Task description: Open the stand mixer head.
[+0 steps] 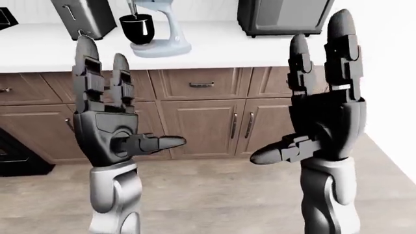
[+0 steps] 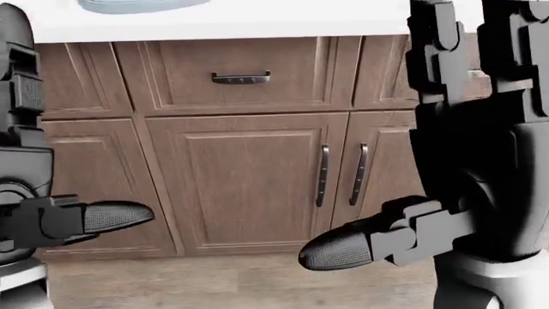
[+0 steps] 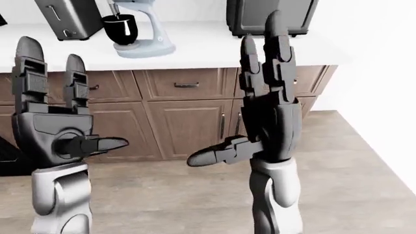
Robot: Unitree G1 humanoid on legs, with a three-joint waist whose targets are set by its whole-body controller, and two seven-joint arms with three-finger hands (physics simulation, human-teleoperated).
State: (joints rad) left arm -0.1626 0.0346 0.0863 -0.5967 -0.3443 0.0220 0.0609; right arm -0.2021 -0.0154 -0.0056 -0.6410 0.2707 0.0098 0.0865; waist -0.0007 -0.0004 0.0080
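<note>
table (image 1: pixel 214 48): white top ran across upper part of left-eye view, brown cabinets (image 2: pixel 240 187) under it.
dark appliance (image 1: pixel 283 17): sat on table at top, right of mixer.
toaster-like box (image 1: pixel 84 17): on table, top left.
stand mixer (image 1: pixel 156 29): pale blue, on table at top of left-eye view, left of centre; black bowl (image 1: pixel 136 27) on its base; head cut off by frame edge, couldn't tell if it was up or down.
my left hand (image 1: pixel 117 131): raised, fingers spread wide, holding nothing, well apart from mixer.
my right hand (image 1: pixel 322 112): raised too, wide open, empty.
step: judged approach only, head not yet touched.
how to do it well: I'd need to step closer, get head in view, then hook fingers under its free end and lift slowly, bracing base with other hand.
</note>
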